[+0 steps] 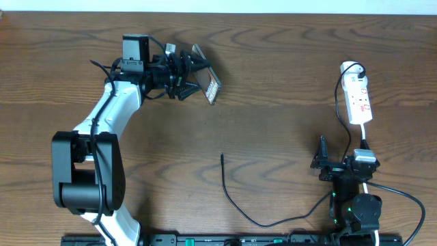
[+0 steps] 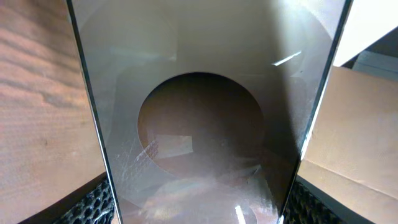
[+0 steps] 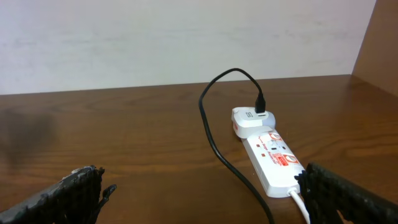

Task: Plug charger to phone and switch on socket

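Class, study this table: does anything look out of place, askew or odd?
The phone is not lying flat: the left gripper holds it tilted on edge at the table's far side. The charger has its tip lying loose mid-table, plugged into nothing.

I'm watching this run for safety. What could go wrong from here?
The left gripper holds the phone by its edges, tilted. Pushing a plug in might twist it or make the glossy body slip. The charger lies loose on the table, its small tip well away from the open right gripper. A crooked pick could leave it misaligned. Its cable curves past the right arm and may snag.
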Controlling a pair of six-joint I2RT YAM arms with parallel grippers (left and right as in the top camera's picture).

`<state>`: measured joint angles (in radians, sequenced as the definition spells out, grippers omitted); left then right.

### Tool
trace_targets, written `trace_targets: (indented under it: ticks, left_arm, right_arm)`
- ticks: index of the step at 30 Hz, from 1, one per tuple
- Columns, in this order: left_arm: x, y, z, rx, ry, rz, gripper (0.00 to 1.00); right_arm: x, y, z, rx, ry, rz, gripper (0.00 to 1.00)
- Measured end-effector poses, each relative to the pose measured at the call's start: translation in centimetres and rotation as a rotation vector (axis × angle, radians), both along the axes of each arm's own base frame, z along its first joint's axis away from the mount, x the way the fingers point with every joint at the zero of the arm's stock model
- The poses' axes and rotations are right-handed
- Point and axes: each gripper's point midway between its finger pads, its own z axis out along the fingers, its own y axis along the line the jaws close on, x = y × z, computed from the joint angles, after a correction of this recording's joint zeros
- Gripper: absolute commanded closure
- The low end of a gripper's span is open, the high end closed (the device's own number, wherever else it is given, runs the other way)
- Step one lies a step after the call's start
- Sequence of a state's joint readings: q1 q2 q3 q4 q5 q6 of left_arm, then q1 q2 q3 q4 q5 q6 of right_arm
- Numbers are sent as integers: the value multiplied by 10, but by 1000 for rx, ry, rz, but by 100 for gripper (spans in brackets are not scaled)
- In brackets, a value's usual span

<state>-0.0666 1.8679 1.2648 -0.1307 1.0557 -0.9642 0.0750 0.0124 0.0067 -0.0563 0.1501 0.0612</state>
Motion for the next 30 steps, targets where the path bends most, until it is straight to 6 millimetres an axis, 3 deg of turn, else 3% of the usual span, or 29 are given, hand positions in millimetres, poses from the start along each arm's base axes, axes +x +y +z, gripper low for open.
trace_targets:
  ticks: [10, 13, 16, 24, 30]
  left_arm:
    - [23, 2, 16, -22, -68, 71, 93]
    - [26, 2, 20, -41, -58, 88, 93]
    - [27, 3, 20, -50, -26, 109, 93]
    - [35, 6, 22, -66, 5, 168, 93]
    - [36, 6, 23, -69, 12, 181, 93]
  right_arm:
    - [0, 0, 0, 0, -2, 0, 1]
    - [1, 4, 9, 25, -39, 25, 1]
    - [1, 21, 24, 90, -100, 122, 1]
    - [-1, 63, 27, 260, 2, 353, 1]
    - [14, 91, 63, 292, 193, 490, 1]
